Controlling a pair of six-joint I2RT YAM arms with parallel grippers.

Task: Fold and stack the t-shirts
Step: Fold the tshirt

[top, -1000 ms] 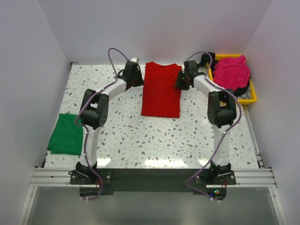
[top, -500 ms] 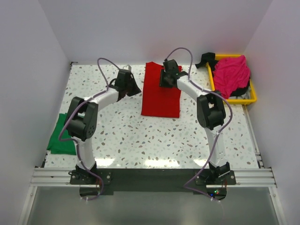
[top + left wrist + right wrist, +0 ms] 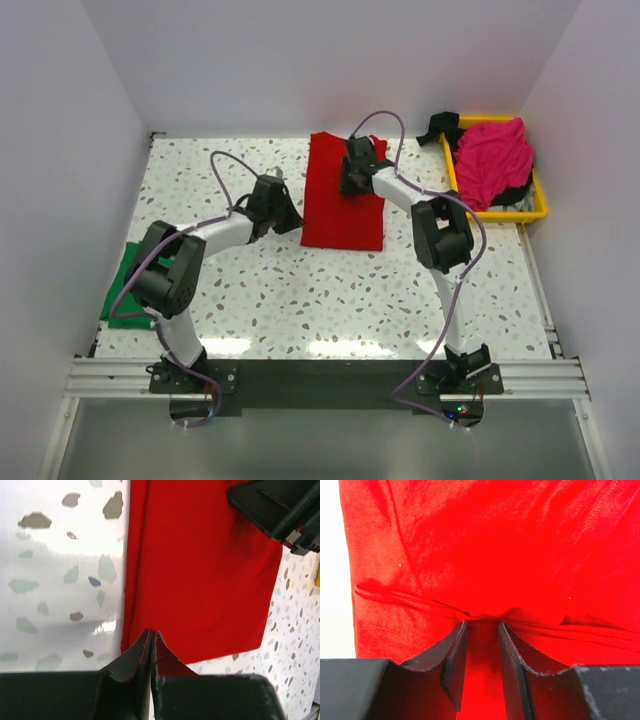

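Observation:
The red t-shirt (image 3: 345, 212) lies as a long folded strip at the back middle of the table. My right gripper (image 3: 347, 183) is down on its upper part, part open around a bunched fold of red cloth (image 3: 481, 625), with creases running out to both sides. My left gripper (image 3: 292, 222) is shut and empty at the shirt's left edge, its tips (image 3: 151, 631) over the near left corner of the red t-shirt (image 3: 200, 570). The green t-shirt (image 3: 128, 300) lies at the far left, partly hidden by the left arm. The magenta-pink t-shirt (image 3: 492, 155) is heaped in the tray.
A yellow tray (image 3: 540, 208) stands at the back right against the wall, with a black object (image 3: 438, 126) at its far corner. White walls close in the table on three sides. The right gripper's black body (image 3: 280, 505) shows in the left wrist view.
My right gripper moved left from the shirt's right edge onto the shirt. My left gripper moved from the shirt's upper left edge down toward its lower left edge.

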